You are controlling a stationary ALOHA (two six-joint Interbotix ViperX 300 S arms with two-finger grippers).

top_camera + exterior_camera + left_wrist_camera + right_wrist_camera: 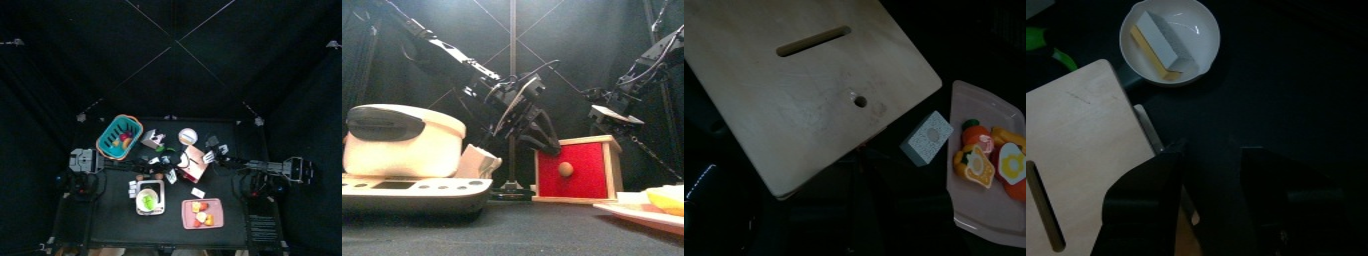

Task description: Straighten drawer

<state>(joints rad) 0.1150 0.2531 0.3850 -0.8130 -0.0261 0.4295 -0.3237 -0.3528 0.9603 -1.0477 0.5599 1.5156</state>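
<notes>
The drawer [577, 170] stands right of the table's middle, a red face with a round knob in a pale wood frame. From above, the drawer [198, 161] sits askew to the table's edges. Its pale slotted panel [811, 90] fills the left wrist view. My left gripper [527, 138] hangs just above the drawer's left top corner, fingers spread, holding nothing. My right gripper [1213, 195] is open beside the panel's edge [1080, 150], one finger [1157, 190] close against it. In the front view the right gripper [616, 113] hovers above the drawer's right side.
A white cooker-like appliance [402, 138] on a scale [409, 197] fills the front left. A pink tray [981, 195] with orange-yellow pieces lies front right, a small grey block [927, 137] beside it. A white bowl [1170, 40] and a teal basket [123, 133] stand behind.
</notes>
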